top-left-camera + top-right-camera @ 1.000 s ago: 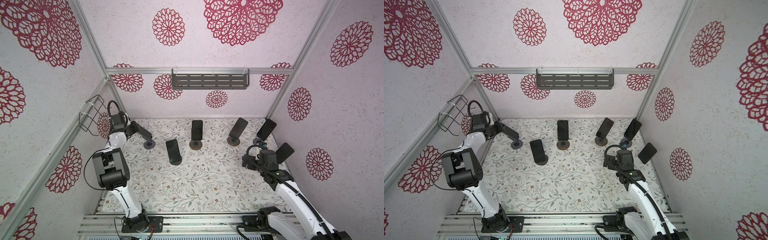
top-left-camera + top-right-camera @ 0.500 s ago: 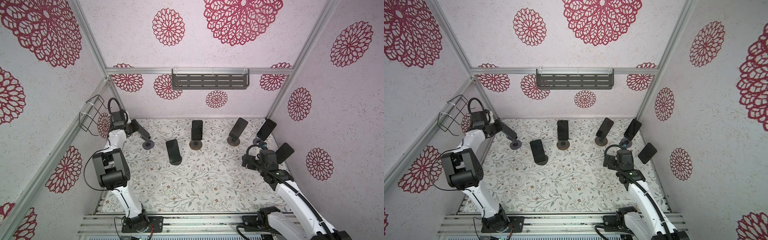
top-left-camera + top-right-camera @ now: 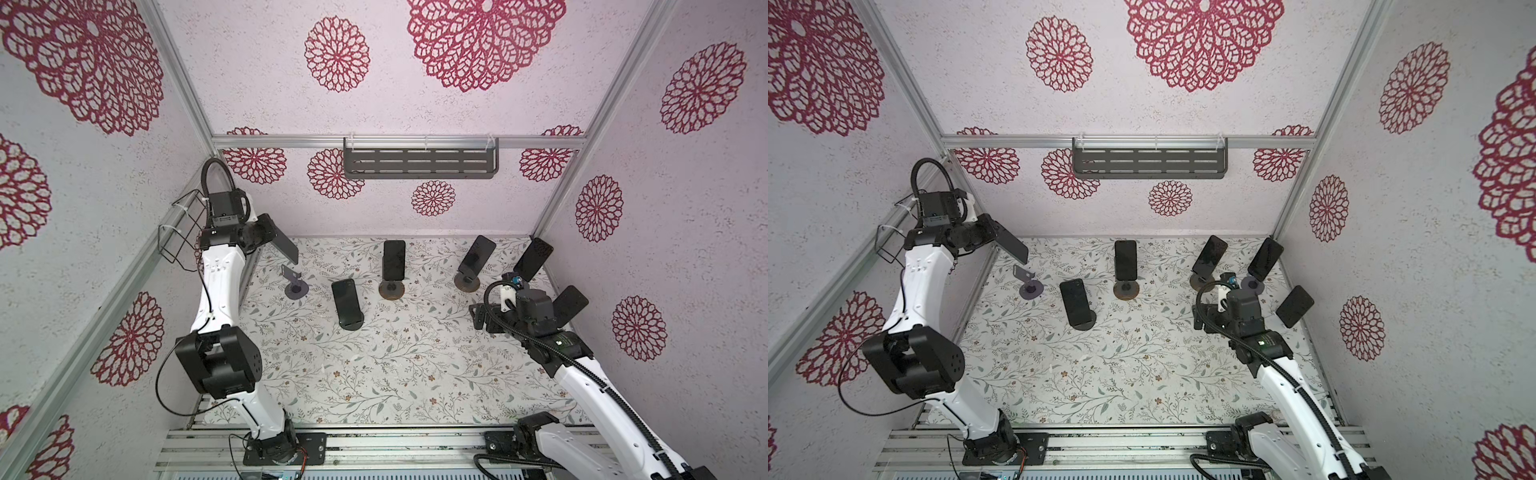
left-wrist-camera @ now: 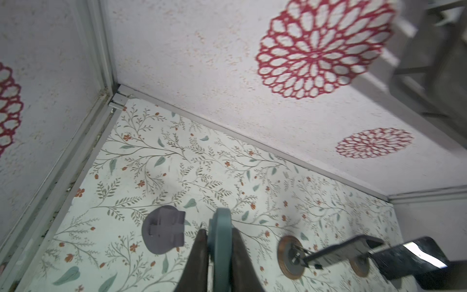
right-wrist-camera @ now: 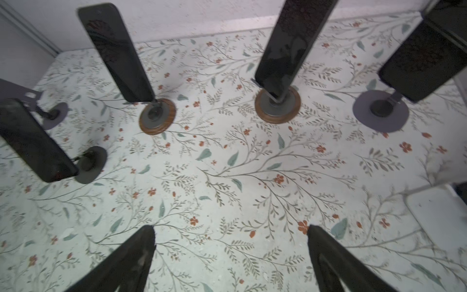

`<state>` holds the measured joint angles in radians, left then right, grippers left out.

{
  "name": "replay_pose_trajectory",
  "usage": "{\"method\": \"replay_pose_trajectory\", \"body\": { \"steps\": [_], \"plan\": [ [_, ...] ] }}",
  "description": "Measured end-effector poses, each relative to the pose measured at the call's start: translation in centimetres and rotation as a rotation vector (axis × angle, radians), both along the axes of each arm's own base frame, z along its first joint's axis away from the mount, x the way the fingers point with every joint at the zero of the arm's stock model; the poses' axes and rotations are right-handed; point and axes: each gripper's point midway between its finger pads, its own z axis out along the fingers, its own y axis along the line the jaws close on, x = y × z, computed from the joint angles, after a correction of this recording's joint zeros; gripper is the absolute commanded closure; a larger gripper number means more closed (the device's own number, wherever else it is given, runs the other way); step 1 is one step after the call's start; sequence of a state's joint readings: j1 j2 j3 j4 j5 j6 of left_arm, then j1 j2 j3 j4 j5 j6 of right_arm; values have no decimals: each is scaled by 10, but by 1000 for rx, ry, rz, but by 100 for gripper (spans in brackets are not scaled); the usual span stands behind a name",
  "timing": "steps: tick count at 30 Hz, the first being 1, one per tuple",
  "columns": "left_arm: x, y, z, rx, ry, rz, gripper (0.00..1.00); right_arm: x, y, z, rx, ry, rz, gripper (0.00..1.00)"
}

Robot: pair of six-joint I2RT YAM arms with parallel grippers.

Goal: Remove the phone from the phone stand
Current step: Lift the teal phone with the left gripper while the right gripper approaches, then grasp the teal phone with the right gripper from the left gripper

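1. Floral-print worktop [image 3: 374,374], enclosed by pale walls [image 3: 415,83] bearing red rosettes. A grey slotted shelf [image 3: 419,164] is on the back wall and a wire basket [image 3: 178,232] on the left wall.
2. Left pincer [image 4: 219,227]: closed tight on the phone [image 3: 284,245], one finger pressed to each flat face. In the left wrist view the phone shows edge-on between them.
3. Phone: held in the air at the back-left corner, tilted, its lower end pointing toward the worktop. It is clear of its cradle and touches nothing but the pincer.
4. Phone stand [image 3: 296,286]: grey round base with a bare bracket, standing on the worktop just below the held phone and apart from it.
5. Right pincer [image 5: 230,227]: jaws spread wide with nothing between them, hovering over the right side of the worktop.
6. Other phones [image 3: 394,259]: five, dark-screened, each leaning on a stand of its own. They are ranged from beside the bare stand across the back to the right wall.
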<state>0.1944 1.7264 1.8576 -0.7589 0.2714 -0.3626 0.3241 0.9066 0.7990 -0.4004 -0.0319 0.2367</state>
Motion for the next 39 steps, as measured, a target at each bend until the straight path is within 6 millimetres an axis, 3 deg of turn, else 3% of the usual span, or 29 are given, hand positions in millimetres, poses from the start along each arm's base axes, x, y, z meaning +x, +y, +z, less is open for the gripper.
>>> {"method": "replay_pose_trajectory", "body": {
  "steps": [6,11,17,22,25,33,39],
  "plan": [
    [-51,-89,59,42,-56,-201,100,-7,45,27,-39,-49,185,11],
    [-82,-151,75,38,-58,-365,100,-10,80,49,-107,-92,330,12],
    [-104,-205,43,-34,62,-548,100,-11,120,67,-143,-134,460,12],
    [-115,-232,-16,-110,229,-646,100,-11,160,71,-127,-133,576,12],
    [-120,-247,-41,-147,299,-685,100,-13,184,70,-92,-128,645,11],
    [-121,-290,-53,-209,315,-797,100,-4,231,64,-8,-82,708,8],
    [-117,-297,-55,-225,310,-811,100,7,243,42,10,-17,683,3]
  ]
}}
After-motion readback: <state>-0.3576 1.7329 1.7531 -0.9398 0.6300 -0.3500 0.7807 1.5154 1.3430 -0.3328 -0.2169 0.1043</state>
